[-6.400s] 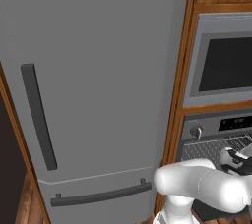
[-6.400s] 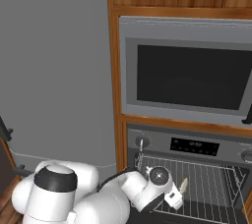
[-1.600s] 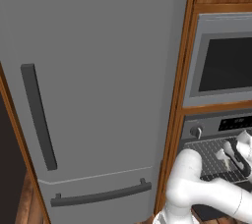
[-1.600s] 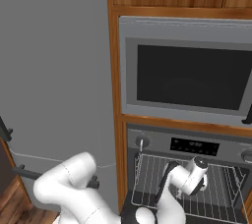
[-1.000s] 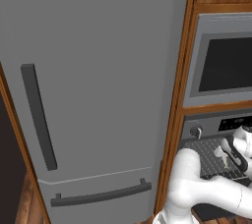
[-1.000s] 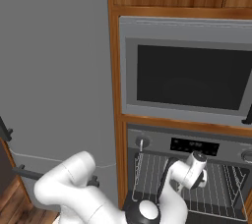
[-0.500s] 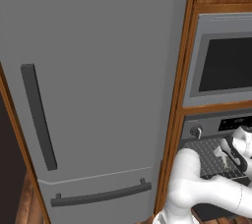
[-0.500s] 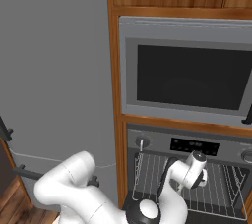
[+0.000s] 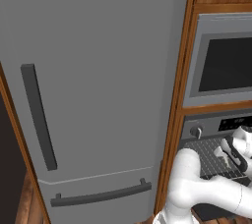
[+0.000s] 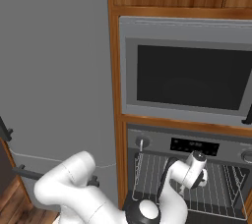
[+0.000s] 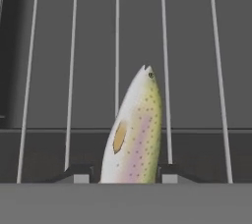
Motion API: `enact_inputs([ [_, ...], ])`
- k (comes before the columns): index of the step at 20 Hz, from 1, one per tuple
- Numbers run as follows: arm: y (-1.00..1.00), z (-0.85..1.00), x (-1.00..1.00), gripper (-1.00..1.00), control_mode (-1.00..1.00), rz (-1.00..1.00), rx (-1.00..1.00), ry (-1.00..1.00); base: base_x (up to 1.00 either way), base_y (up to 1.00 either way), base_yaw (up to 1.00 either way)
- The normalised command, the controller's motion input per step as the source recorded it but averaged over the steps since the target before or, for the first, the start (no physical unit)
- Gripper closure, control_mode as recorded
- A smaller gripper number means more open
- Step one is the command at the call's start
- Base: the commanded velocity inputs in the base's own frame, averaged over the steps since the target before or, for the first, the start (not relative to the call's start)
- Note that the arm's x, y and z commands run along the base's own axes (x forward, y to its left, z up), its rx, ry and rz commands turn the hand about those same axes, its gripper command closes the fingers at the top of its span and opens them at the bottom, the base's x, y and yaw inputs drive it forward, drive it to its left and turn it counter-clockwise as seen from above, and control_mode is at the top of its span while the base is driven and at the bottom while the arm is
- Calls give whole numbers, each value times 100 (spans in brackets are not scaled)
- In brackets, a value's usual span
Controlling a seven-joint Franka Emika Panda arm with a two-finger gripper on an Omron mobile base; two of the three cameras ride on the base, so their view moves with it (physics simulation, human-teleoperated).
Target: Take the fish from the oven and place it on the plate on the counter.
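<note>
1. Fingers (image 11: 125, 174) sit one on each side of the fish (image 11: 133, 129), partly closed and just beside its flanks; I cannot tell whether they grip it yet.
2. I see the fish lying on the wire rack (image 11: 165, 46) inside the oven (image 10: 197, 169), nose pointing away from the hand.
3. I judge the task early: no lift yet, and the carry to the plate on the counter is left.

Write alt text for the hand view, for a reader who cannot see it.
A slender speckled fish lies on the oven's wire rack, head pointing away, with its rear part between the gripper's two dark fingertips. The fingertips sit close on either side of the fish; whether they already press it is not clear. Thin pale rack wires run over a dark grey oven floor.
</note>
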Motion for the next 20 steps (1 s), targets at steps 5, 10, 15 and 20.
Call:
enact_inputs([
  [5, 0, 0, -8, 100, -100, 0, 0, 0, 0, 0, 0],
  [10, -4, 0, -21, 100, -100, 0, 0, 0, 0, 0, 0],
  [15, -7, 18, -34, 100, -100, -1, 0, -1, 0, 0, 0],
  [20, -3, 78, -52, 100, -100, 0, 2, -8, 0, 0, 0],
])
